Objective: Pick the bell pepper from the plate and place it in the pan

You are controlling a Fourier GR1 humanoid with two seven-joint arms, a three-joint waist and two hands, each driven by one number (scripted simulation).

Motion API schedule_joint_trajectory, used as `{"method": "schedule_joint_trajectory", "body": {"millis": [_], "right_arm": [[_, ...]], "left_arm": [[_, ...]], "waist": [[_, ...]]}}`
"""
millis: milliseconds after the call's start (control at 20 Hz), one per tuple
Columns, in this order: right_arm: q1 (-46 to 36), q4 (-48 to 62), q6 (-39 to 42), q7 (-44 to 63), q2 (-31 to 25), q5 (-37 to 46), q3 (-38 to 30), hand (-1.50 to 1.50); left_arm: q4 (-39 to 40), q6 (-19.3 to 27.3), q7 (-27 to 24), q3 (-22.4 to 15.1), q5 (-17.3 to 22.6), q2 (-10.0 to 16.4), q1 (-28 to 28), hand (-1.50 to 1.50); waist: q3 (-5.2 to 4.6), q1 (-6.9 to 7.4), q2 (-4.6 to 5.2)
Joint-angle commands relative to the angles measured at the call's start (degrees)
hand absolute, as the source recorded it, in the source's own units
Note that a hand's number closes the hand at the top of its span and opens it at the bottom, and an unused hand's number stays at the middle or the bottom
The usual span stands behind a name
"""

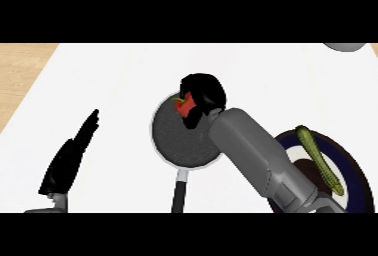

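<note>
The red bell pepper (184,103) with a green stem is held by my right hand (204,95), whose fingers curl round it over the far rim of the pan (167,142). The pan is dark with a pale rim, and its black handle points toward me. My grey right forearm crosses from the lower right and hides part of the pan's right side. The plate (353,167), dark blue with a white ring, lies at the right, partly under the forearm. My left hand (70,155) rests at the left, fingers straight and pointing up.
A long green vegetable (319,159) lies across the plate. A grey rounded object (345,46) shows at the top right corner. The white counter top ends at a wooden strip (22,75) on the left.
</note>
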Motion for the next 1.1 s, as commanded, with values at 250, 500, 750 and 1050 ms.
{"method": "schedule_joint_trajectory", "body": {"millis": [250,500,750,1050], "right_arm": [[1.62,3.44,1.56,-1.51,0.06,-24.71,-3.82,-1.50],[0.61,2.65,-9.96,-11.30,0.06,-29.63,-4.83,-1.50],[-0.26,3.18,-21.83,-15.42,0.06,-35.50,-7.21,-1.50],[-1.63,8.46,-24.47,-20.10,0.06,-40.28,-15.76,-1.50]], "left_arm": [[1.13,-0.11,0.82,-0.86,-0.77,-0.62,-3.55,0.00],[1.21,1.56,2.28,-2.06,-2.21,-2.38,-4.12,0.00],[1.89,0.01,-0.57,-0.34,-0.95,-0.36,-1.79,0.00],[-0.46,0.36,2.68,1.88,0.20,0.23,-0.51,0.00]], "waist": [[0.10,1.49,0.54],[0.16,1.17,0.43],[0.08,1.01,0.13],[0.06,-3.01,-0.74]]}}
